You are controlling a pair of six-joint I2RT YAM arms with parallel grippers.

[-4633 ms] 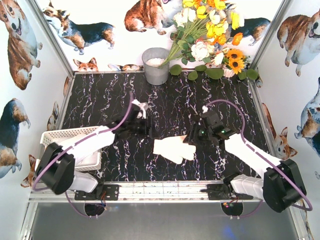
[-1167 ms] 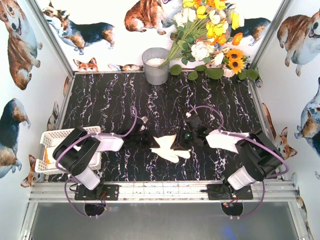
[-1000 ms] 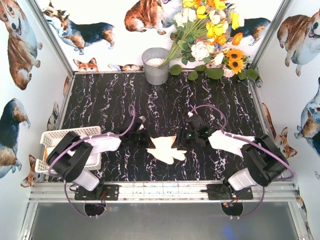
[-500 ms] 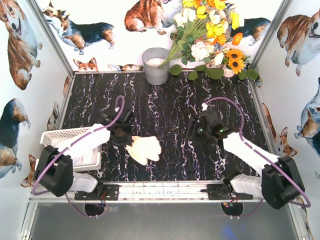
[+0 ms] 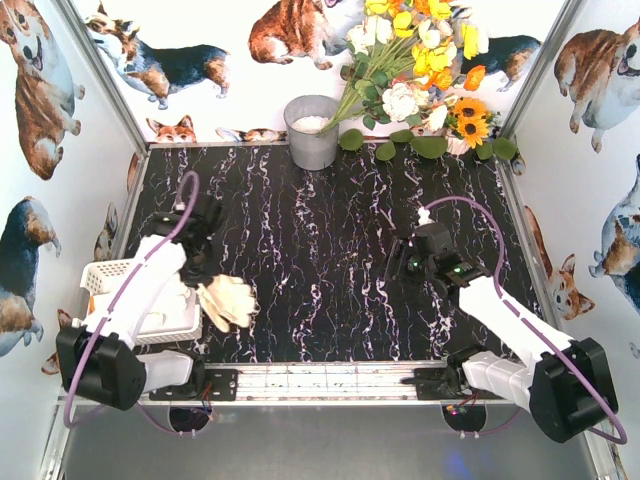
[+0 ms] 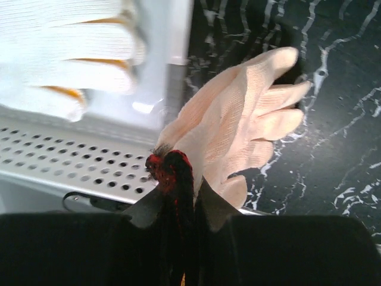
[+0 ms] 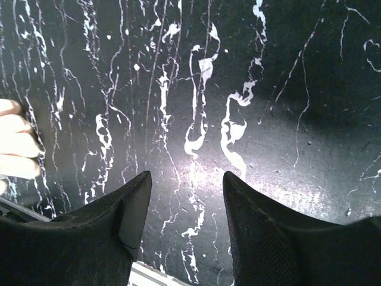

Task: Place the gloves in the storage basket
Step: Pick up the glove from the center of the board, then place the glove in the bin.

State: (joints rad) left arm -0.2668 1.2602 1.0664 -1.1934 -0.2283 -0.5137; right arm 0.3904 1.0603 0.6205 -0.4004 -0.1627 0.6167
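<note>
Grasping one cream glove (image 5: 228,302) (image 6: 238,125) (image 7: 12,140) by its red-edged cuff, the left gripper (image 5: 208,288) (image 6: 174,199) hangs at the near left of the one black marble table (image 5: 330,210); the right gripper (image 5: 398,268) (image 7: 184,202) hovers over the marble on the right side, jaws apart and empty; one white storage basket (image 5: 110,272) (image 6: 89,173) with perforated walls sits at the table's left edge; one grey metal bucket (image 5: 312,130) stands at the far edge, well apart from both arms; the cream glove dangles just beside the basket's right side, its cuff over the perforated wall in the left wrist view and its fingers spread over the marble, outside the basket; inside the basket lies white knit fabric (image 6: 65,53) with orange trim, gloves whose number I cannot tell; the cream glove's fingertips also show at the left border of the right wrist view.
</note>
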